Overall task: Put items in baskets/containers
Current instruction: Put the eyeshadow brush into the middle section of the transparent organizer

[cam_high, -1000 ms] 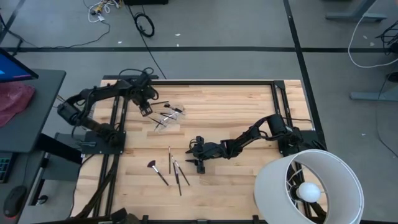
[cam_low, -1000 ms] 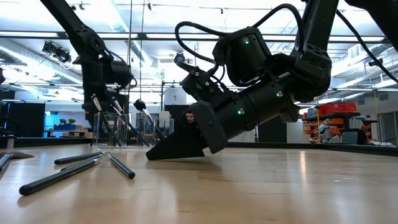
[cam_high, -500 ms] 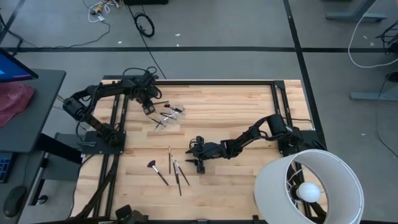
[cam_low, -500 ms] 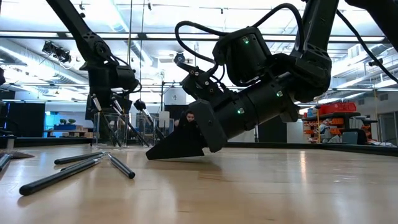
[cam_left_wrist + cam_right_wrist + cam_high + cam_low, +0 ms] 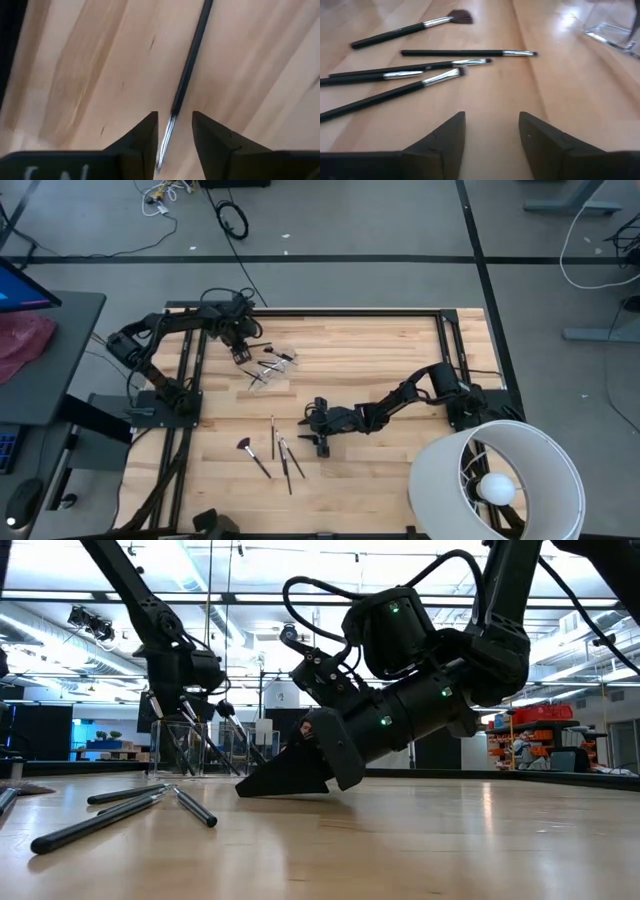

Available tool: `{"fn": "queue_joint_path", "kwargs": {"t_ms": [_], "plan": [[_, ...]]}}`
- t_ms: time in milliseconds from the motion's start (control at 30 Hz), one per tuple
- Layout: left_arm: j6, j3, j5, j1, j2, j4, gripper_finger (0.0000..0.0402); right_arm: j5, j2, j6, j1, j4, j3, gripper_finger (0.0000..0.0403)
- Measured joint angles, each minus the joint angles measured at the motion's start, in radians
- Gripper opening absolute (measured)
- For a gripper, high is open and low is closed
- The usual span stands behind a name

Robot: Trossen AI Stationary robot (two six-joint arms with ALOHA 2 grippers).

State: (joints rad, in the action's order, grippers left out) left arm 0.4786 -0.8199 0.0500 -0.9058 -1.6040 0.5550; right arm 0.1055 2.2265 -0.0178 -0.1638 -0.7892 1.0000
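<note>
At the five o'clock corner of my pale wooden table (image 5: 400,360) stood the largest thing, a white cylindrical lamp shade (image 5: 497,482) with a round bulb inside it. My right arm (image 5: 400,402) stretched low across the boards from three o'clock toward the centre, matte black and jointed, and my right gripper (image 5: 322,439) rested with its fingers spread apart, released, its tips down at the wood and holding nothing; the right wrist view showed bare plank between the two dark wedge-shaped fingers (image 5: 440,140). My left arm (image 5: 170,330) folded in from nine o'clock, and my left gripper (image 5: 240,352) hung near the eleven o'clock corner, fingers parted a little, with a thin brush handle (image 5: 190,65) lying on the wood in line with the gap; I could not tell whether either finger touched it. Just beside that gripper, toward the centre, sat the small clear container (image 5: 270,370), glinting at its edges, with several dark brushes leaning in it. Near six o'clock, well apart from it, lay the loose brushes (image 5: 280,452), slim black sticks with silver ferrules, and a fan-shaped brush (image 5: 244,447) splayed at their nine o'clock side.
</note>
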Motion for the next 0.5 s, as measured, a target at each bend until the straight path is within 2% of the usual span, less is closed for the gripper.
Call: {"fn": "queue_joint_path", "kwargs": {"t_ms": [100,300,500], "plan": [[-0.011,-0.036,-0.085,0.007,-0.073,0.006,0.0104,0.007,0.000,0.000,0.014,-0.001,0.000,0.0189],[-0.027,-0.146,-0.054,0.029,-0.190,0.107,0.0047,0.006,0.000,-0.013,0.019,-0.001,0.000,0.0189],[-0.107,-0.161,-0.047,0.036,-0.204,0.146,0.0009,-0.058,0.000,-0.032,0.017,0.000,0.000,0.0189]]}}
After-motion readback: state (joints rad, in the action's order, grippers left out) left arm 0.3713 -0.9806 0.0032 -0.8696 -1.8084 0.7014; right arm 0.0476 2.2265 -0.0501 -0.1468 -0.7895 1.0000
